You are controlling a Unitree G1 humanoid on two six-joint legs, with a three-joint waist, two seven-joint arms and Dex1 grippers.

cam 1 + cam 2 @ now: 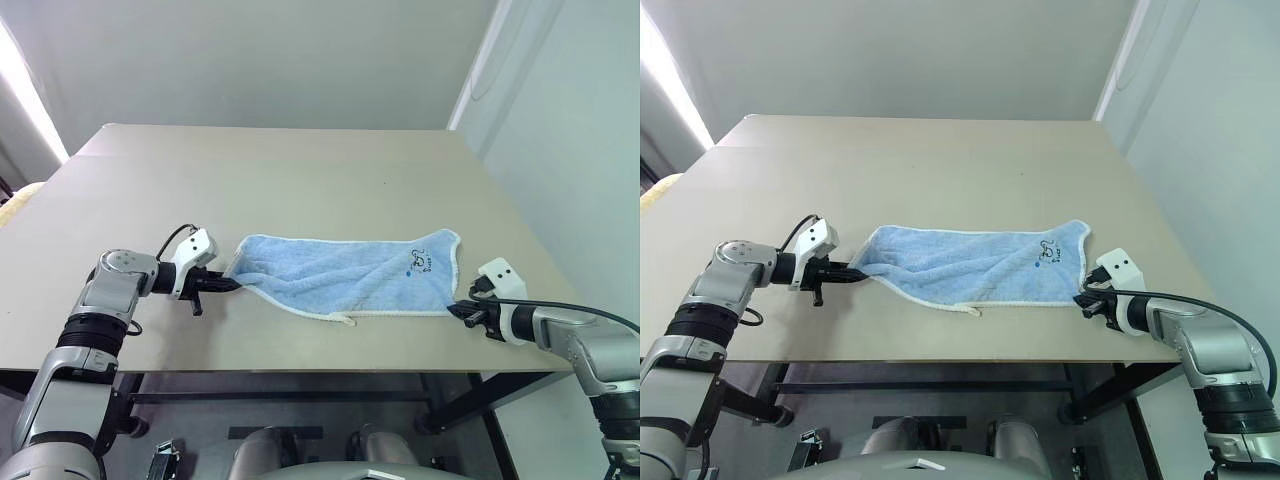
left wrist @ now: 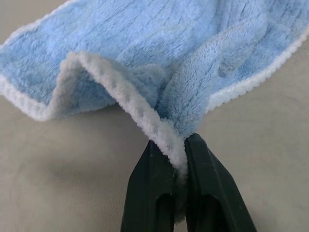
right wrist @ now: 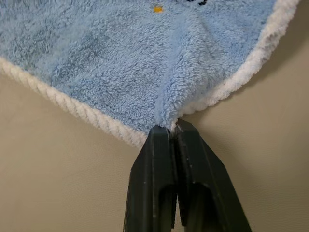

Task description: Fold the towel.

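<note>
Beige table [image 1: 300, 190] against plain grey walls, towel [image 1: 350, 275] lying near the front edge, roughly centred between the two arms. It's spread wide side to side but rumpled, with a fold ridge running along the left half; white loop [image 1: 346, 320] sticks out at the near edge, dark mark [image 1: 418, 262] sits near the right end.

Left gripper [image 2: 176, 150] is clenched on the towel's left corner: the white edging is pinched between the two black fingers, cloth bunched and lifted just off the table right past the tips. Right gripper [image 3: 173, 128] is clamped shut on the towel's near right corner, fingers pressed together with only a thin bit of fabric and edging caught at the very tips.

Risks, as I judge them:
- Right grip looks shallow, so the corner could slip out once the arm lifts or pulls, since fluffy cloth compresses and slides.
- Left grip holds a bunched corner, so the fold could come out skewed or carry the crease along.
- Pulling the arms apart too hard could yank a corner free; too slack and the middle drags on the table and wrinkles.
- Towel sits close to the front edge, so a dropped corner might hang over it.
</note>
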